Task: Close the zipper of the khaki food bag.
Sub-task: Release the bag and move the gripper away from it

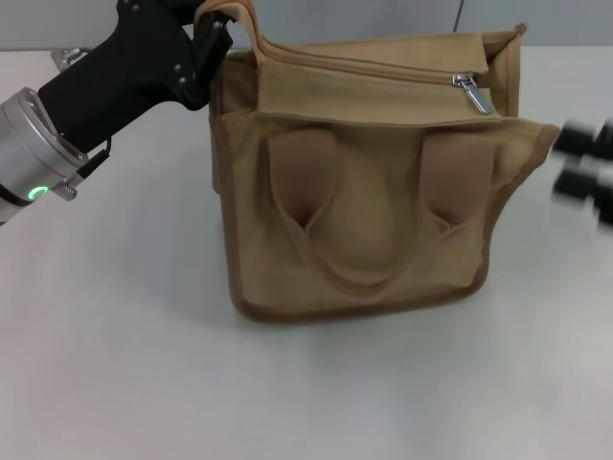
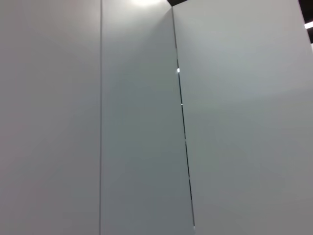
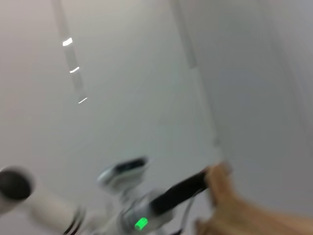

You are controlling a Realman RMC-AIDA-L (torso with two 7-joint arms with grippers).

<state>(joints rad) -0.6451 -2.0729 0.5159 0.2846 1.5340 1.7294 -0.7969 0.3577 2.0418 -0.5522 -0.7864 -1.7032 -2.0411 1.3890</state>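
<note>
Left gripper (image 1: 213, 43) at the khaki food bag (image 1: 369, 182)'s far left corner; right gripper (image 1: 584, 172) blurred at the right edge.

From the left, the black left gripper meets the bag's top corner by the rear handle (image 1: 235, 14), seemingly clamped on the fabric, though the fingertips are hidden and I cannot tell for sure. The bag stands upright mid-table (image 1: 115, 364), its front handle (image 1: 369, 206) hanging down. Along its top runs the zipper (image 1: 383, 69), the silver pull tab (image 1: 472, 92) lying near the right end. Just beyond the bag's right side hovers the right gripper, apart from it, too smeared to judge its fingers.
</note>
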